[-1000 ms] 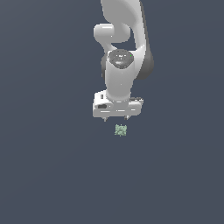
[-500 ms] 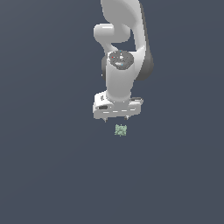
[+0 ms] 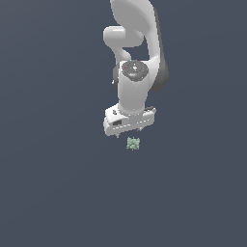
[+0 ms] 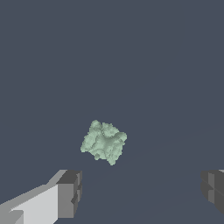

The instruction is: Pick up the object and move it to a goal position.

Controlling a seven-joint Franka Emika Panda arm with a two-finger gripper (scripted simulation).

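Here the gripper (image 4: 140, 192) hangs with its fingers (image 4: 69, 193) spread wide, holding nothing; the wrist view shows both dark pads apart with bare floor between them. Just beyond them lies the object (image 4: 104, 141), a small pale green, mottled lump with jagged edges, resting on the dark grey floor (image 4: 166, 65) and touching neither pad. In the exterior view the object (image 3: 133, 143) sits just below the white gripper (image 3: 129, 133), near its middle.

The risk, as I judge it, is in the descent: in the wrist view the lump sits nearer one pad than the other, so a straight drop may bring a fingertip down beside or onto its edge and nudge it away. Its ragged outline may also give the pads a poor seat, and it could slip or twist on closing.

Nothing else is visible around it, and nothing stands between gripper and object. No goal marker shows.
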